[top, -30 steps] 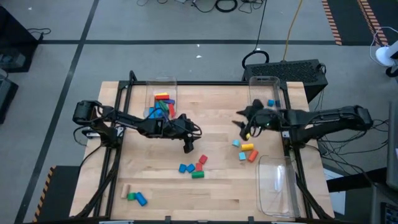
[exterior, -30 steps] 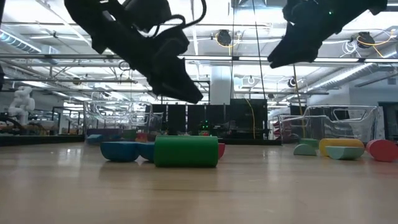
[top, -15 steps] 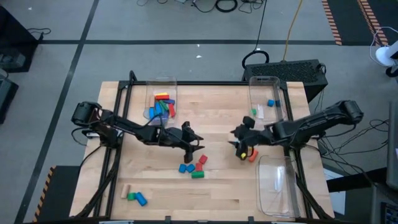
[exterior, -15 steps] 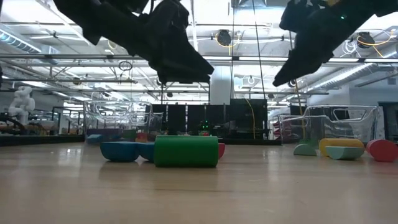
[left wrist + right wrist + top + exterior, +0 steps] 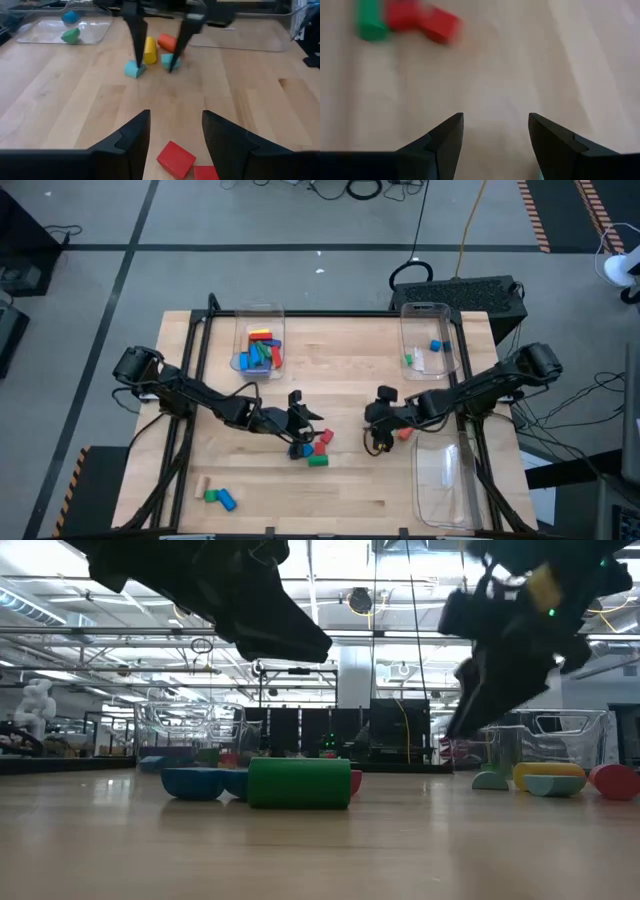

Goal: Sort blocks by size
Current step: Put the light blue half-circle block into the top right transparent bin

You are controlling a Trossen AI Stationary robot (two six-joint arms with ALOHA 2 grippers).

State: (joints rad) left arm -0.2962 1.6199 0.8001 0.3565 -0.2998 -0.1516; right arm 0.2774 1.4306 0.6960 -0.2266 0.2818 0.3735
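Note:
The middle cluster holds a blue block (image 5: 299,450), red blocks (image 5: 322,440) and a green cylinder (image 5: 318,462), all lying on the table. My left gripper (image 5: 306,435) hovers open over this cluster, and a red block (image 5: 175,159) lies just ahead of its fingers (image 5: 135,137). My right gripper (image 5: 378,442) is open and low over bare table just left of the right cluster. In the left wrist view its fingers (image 5: 139,45) stand on either side of a yellow cylinder (image 5: 149,50). An orange cylinder (image 5: 167,42) and two light-blue blocks (image 5: 134,69) lie beside them.
A clear bin (image 5: 243,330) at the far left holds several blocks. A clear bin (image 5: 425,310) at the far right holds a blue and a green block. A third clear bin (image 5: 445,480) stands near right. A wood, a green and a blue block (image 5: 215,497) lie near left.
My right gripper has gone from beside the far right bin toward the table's near edge and left, and down near the yellow and orange blocks. My left gripper has gone a little toward the near edge, over the middle cluster. No block has moved.

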